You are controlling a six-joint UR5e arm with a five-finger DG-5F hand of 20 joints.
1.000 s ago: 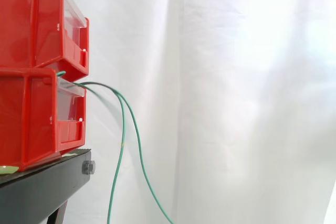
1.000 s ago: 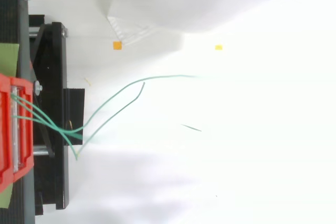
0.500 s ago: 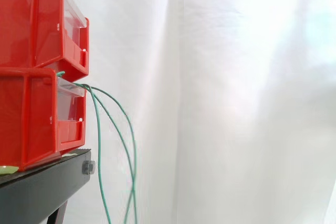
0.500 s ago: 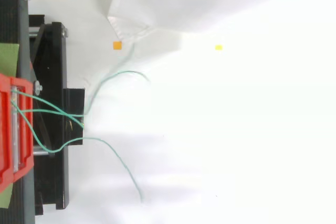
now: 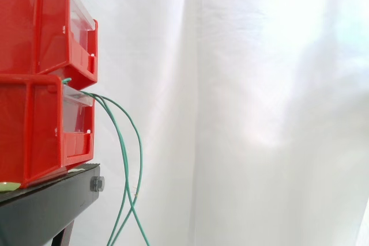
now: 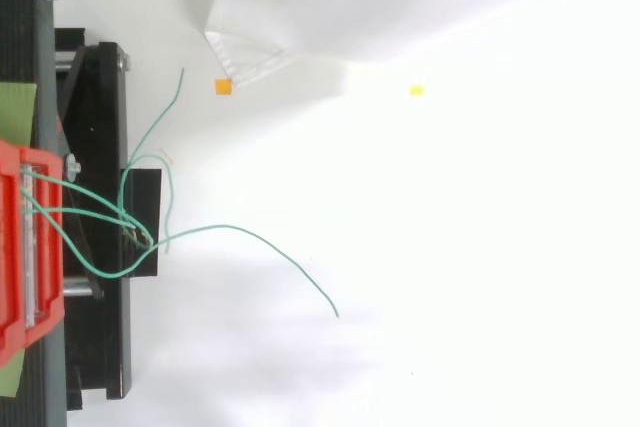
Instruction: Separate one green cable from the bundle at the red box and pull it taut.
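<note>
Green cables [image 5: 124, 142] come out of the gap between the two stacked red bins [image 5: 40, 79] at the left of the side view and hang down in loose arcs past the stand's edge. From above, the green cables [image 6: 100, 222] leave the red bin [image 6: 20, 247] at the left, cross near the stand's edge and spread out. One free end [image 6: 180, 75] points up toward the orange marker. Another free end [image 6: 330, 307] curves out to the right and down over the white floor.
The black stand [image 5: 52, 205] carries the bins. A white curtain [image 5: 259, 108] hangs behind. On the white floor lie an orange marker [image 6: 223, 87] and a yellow marker [image 6: 416, 91]. The curtain's hem [image 6: 250, 47] folds onto the floor at the top.
The loose cables are swinging: their free ends have shifted across the floor between frames, and in the side view the hanging arcs have changed shape and now cross lower down.
</note>
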